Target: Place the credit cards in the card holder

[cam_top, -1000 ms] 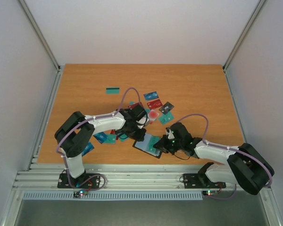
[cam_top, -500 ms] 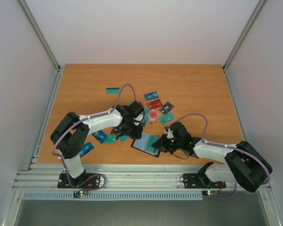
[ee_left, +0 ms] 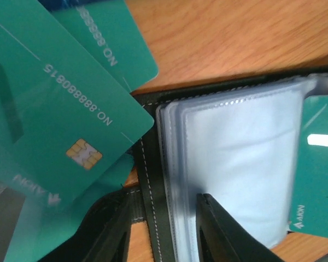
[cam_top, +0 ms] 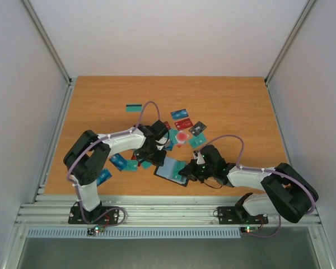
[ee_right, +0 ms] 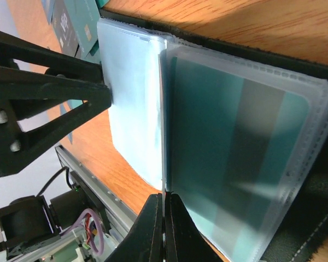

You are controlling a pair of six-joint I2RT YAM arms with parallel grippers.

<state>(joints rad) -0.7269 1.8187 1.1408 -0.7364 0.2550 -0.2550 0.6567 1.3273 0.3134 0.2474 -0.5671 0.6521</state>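
As viewed from above, the card holder (cam_top: 172, 171) lies open on the desk (cam_top: 235, 101) between both arms, with credit cards (cam_top: 182, 124) scattered beyond it.

Left wrist: my left jaws straddle its cover edge; whether they grip it I cannot tell.

Right wrist: my right jaws are closed on its clear sleeves (ee_right: 131, 109), probably to part the pockets for loading.

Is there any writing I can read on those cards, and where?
"NO.8888808815" (digit count unsure): front teal card, upside down.
"AION": same card, and the teal card at right edge.
"NO.888", cut off: teal card behind.
Scattered cards in the top view: too small.
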